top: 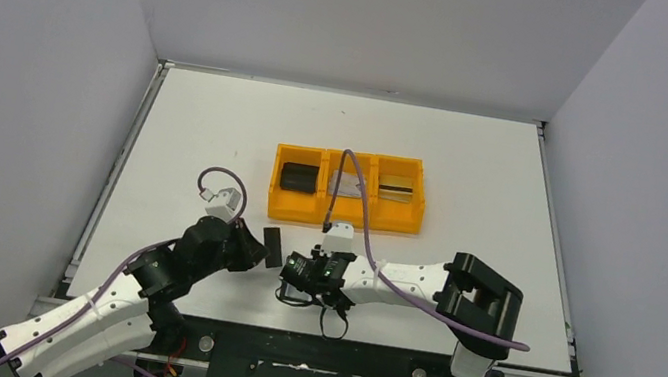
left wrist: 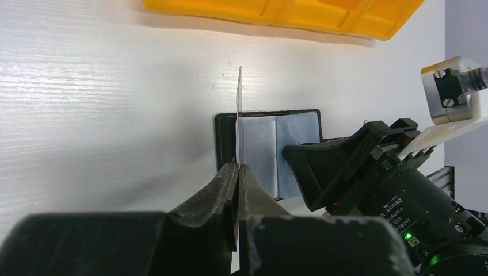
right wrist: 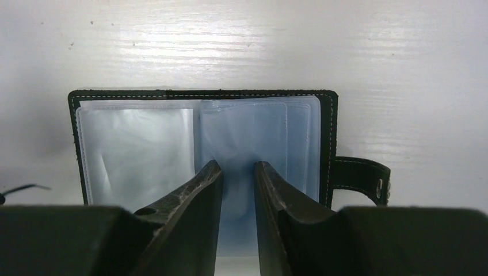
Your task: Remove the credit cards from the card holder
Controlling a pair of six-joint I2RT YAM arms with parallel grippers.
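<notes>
Black holder [right wrist: 201, 92] could be dragged if snagged by the slightly spread right claw [right wrist: 236, 165], while a card [left wrist: 239, 103] is pinched by the left claw [left wrist: 237, 167].

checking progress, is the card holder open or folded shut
Open. The card holder lies spread flat, both shiny pocket pages showing side by side, its tab unfastened and sticking out to one side.

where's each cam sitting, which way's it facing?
Top external: above and behind the bases, looking down on the table; left arm and right arm show.
Left wrist: faces along the shut left end effector gripping a card edge-on.
Right wrist: faces down past the right end effector.
Shared: both wrist views show the open card holder.
</notes>
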